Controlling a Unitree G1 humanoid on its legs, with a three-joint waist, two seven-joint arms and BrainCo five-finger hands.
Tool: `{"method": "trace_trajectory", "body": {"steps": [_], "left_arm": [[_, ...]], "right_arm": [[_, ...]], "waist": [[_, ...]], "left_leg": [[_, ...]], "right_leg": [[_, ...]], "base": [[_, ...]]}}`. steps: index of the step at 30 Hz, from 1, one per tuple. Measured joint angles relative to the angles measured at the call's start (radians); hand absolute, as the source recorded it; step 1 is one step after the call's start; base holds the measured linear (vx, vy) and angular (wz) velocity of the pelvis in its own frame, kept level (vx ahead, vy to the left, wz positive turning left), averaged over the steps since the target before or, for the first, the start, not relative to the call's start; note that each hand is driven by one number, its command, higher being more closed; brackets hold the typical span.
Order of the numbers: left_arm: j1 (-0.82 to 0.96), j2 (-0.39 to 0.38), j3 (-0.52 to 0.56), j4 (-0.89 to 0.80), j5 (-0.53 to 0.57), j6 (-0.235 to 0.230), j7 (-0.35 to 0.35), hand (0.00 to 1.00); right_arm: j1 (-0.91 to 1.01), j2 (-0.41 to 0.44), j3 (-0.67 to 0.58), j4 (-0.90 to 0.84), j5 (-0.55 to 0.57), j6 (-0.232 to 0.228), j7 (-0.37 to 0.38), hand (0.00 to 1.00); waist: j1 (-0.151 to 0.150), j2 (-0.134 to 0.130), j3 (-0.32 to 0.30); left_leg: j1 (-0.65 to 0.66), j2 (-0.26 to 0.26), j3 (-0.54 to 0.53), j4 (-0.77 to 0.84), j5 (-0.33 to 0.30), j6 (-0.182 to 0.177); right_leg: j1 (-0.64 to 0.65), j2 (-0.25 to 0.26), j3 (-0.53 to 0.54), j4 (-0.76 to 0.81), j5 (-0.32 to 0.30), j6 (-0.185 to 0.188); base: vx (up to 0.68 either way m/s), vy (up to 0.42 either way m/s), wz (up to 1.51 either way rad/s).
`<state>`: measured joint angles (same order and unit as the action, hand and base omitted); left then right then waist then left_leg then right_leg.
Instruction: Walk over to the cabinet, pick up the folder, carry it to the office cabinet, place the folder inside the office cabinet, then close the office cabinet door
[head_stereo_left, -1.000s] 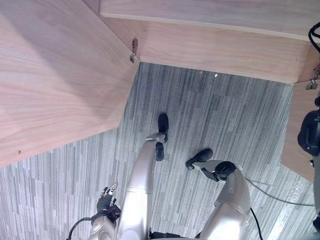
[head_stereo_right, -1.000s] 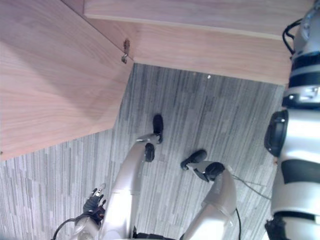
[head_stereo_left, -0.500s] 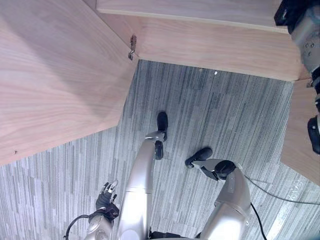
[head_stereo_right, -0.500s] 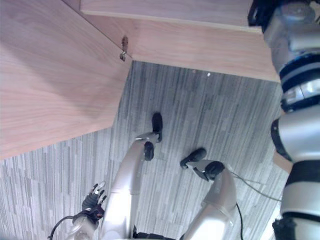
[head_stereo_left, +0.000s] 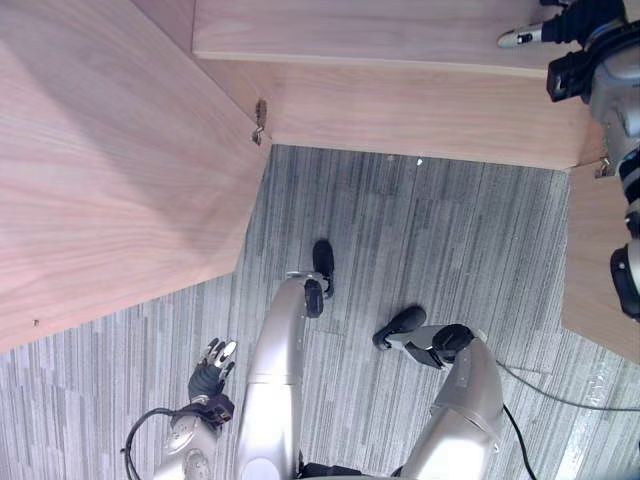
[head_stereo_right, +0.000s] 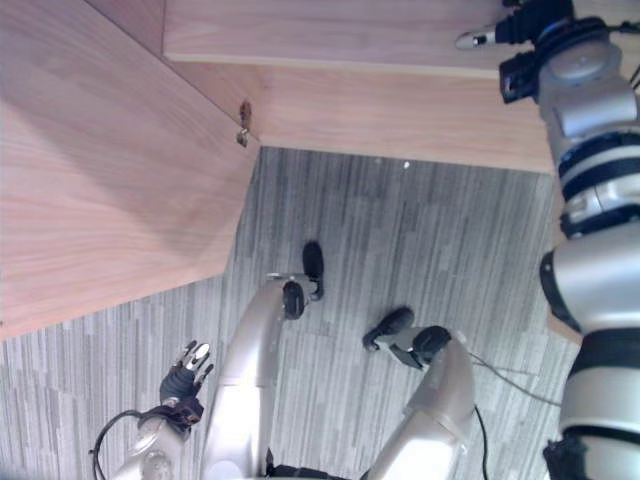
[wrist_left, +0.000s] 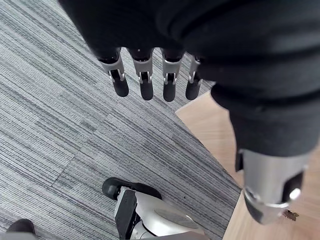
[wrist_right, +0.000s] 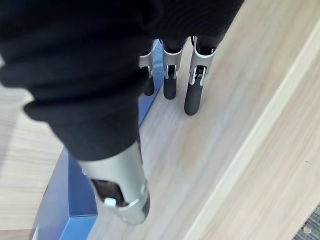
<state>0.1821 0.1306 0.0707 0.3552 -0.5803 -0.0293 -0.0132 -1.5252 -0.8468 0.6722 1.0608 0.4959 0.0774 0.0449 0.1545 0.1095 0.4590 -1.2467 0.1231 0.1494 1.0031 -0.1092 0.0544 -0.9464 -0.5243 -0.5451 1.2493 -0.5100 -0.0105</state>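
Note:
A blue folder (wrist_right: 75, 192) lies flat on the light wooden shelf (wrist_right: 220, 130) inside the office cabinet. My right hand (wrist_right: 170, 82) is stretched over the shelf near its front edge, fingers straight, and the thumb (wrist_right: 120, 195) hangs above the folder's edge without curling round it. From the head, that right hand (head_stereo_left: 575, 20) reaches in over the cabinet shelf (head_stereo_left: 400, 30) at the upper right. My left hand (head_stereo_left: 210, 372) hangs low beside me over the carpet, fingers (wrist_left: 145, 82) straight and holding nothing.
The cabinet's left door (head_stereo_left: 110, 170) stands wide open on my left, with its hinge (head_stereo_left: 260, 120) at the corner. The right door (head_stereo_left: 600, 260) stands open on my right. Grey striped carpet (head_stereo_left: 450, 230) lies between the doors.
My right arm has come down and the hand has reached further in over the shelf. The left hand has stayed low at my side.

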Motion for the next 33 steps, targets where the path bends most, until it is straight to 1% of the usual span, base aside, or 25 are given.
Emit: {"method": "trace_trajectory", "body": {"steps": [5,10,11,16,17,18,20,23,25,26,28,29,31,33], "left_arm": [[-0.002,0.006,0.008,0.027,0.018,-0.001,-0.025,0.0],[-0.001,0.022,0.038,0.088,0.026,-0.001,-0.053,0.0],[-0.001,0.027,0.044,0.089,0.028,-0.001,-0.058,0.0],[0.0,0.031,0.078,0.131,0.039,-0.009,-0.067,0.0],[0.002,0.031,0.088,0.14,0.04,-0.009,-0.069,0.0],[0.002,0.031,0.09,0.142,0.04,-0.01,-0.069,0.0],[0.004,0.031,0.095,0.149,0.051,-0.01,-0.072,0.0],[0.008,0.031,0.095,0.151,0.06,-0.011,-0.08,0.0],[0.024,0.031,0.103,0.159,0.06,-0.011,-0.083,0.0],[0.027,0.031,0.107,0.164,0.061,-0.011,-0.083,0.0],[0.039,0.031,0.117,0.173,0.061,-0.01,-0.083,0.0],[0.039,0.031,0.117,0.177,0.061,-0.01,-0.083,0.0],[0.039,0.03,0.117,0.199,0.065,-0.009,-0.083,0.0],[0.042,0.027,0.115,0.206,0.071,-0.008,-0.083,0.0]], "right_arm": [[0.038,0.023,-0.062,0.0,-0.002,0.002,0.006,0.0],[0.095,0.057,-0.076,-0.014,-0.01,0.007,0.058,0.0],[0.112,0.067,-0.102,-0.019,-0.013,0.011,0.07,0.0],[0.195,0.117,-0.105,-0.021,-0.057,0.017,0.082,0.0],[0.233,0.142,-0.135,-0.021,-0.071,0.023,0.084,0.0],[0.24,0.148,-0.143,-0.021,-0.073,0.023,0.084,0.0],[0.277,0.188,-0.179,-0.02,-0.086,0.037,0.089,0.0],[0.284,0.213,-0.183,-0.01,-0.086,0.043,0.092,0.0],[0.295,0.255,-0.219,-0.002,-0.087,0.043,0.094,0.0],[0.298,0.265,-0.219,-0.001,-0.089,0.043,0.094,0.0],[0.326,0.303,-0.237,0.006,-0.106,0.044,0.1,0.0],[0.336,0.316,-0.258,0.01,-0.111,0.045,0.1,0.0],[0.373,0.375,-0.296,0.034,-0.13,0.048,0.101,0.0],[0.424,0.441,-0.299,0.036,-0.149,0.048,0.1,0.0]], "waist": [[-0.001,0.0,-0.011],[0.003,-0.008,-0.044],[0.002,-0.009,-0.045],[0.004,-0.013,-0.066],[0.004,-0.016,-0.083],[0.004,-0.017,-0.085],[-0.001,-0.02,-0.091],[-0.003,-0.023,-0.093],[-0.005,-0.037,-0.103],[-0.006,-0.039,-0.105],[-0.012,-0.053,-0.117],[-0.013,-0.054,-0.117],[-0.015,-0.066,-0.125],[-0.022,-0.075,-0.132]], "left_leg": [[-0.01,0.009,0.004,0.043,-0.015,0.009],[0.002,0.022,0.008,0.044,-0.014,0.005],[0.015,0.022,0.009,0.036,-0.011,0.001],[0.083,0.026,0.009,-0.013,-0.001,-0.006],[0.103,0.026,0.009,-0.033,0.002,-0.006],[0.108,0.026,0.009,-0.037,0.003,-0.006],[0.156,0.026,0.011,-0.067,0.009,0.0],[0.205,0.027,0.014,-0.094,0.01,0.003],[0.249,0.027,0.021,-0.127,0.013,-0.002],[0.26,0.027,0.021,-0.134,0.014,-0.002],[0.299,0.027,0.022,-0.161,0.018,-0.004],[0.311,0.027,0.021,-0.166,0.019,-0.004],[0.364,0.027,0.026,-0.197,0.019,-0.005],[0.424,0.03,0.031,-0.235,0.022,-0.009]], "right_leg": [[-0.01,-0.003,0.017,0.026,0.0,0.0],[-0.004,0.003,0.021,0.022,0.001,0.001],[0.007,0.004,0.02,0.016,0.002,0.0],[0.076,0.026,0.002,-0.041,0.022,-0.005],[0.095,0.035,-0.004,-0.064,0.029,-0.003],[0.1,0.035,-0.005,-0.068,0.03,-0.002],[0.152,0.044,-0.02,-0.105,0.039,-0.004],[0.203,0.054,-0.029,-0.138,0.045,-0.003],[0.239,0.065,-0.033,-0.172,0.053,0.0],[0.251,0.069,-0.035,-0.181,0.055,0.001],[0.297,0.075,-0.051,-0.212,0.059,0.004],[0.311,0.078,-0.056,-0.221,0.06,0.005],[0.361,0.09,-0.062,-0.258,0.067,0.01],[0.421,0.111,-0.07,-0.31,0.082,0.016]], "base": [[-0.01,0.014,-0.08],[0.0,-0.021,-0.07],[0.02,-0.049,-0.02],[0.04,-0.041,-0.03],[0.04,-0.023,-0.02],[0.06,-0.024,-0.01],[0.07,-0.017,0.0],[0.02,-0.003,0.0],[0.0,0.0,0.0],[0.04,-0.025,-0.01],[0.04,-0.024,0.05],[0.04,-0.017,0.06],[0.04,-0.019,-0.01],[0.05,-0.037,-0.09]]}}
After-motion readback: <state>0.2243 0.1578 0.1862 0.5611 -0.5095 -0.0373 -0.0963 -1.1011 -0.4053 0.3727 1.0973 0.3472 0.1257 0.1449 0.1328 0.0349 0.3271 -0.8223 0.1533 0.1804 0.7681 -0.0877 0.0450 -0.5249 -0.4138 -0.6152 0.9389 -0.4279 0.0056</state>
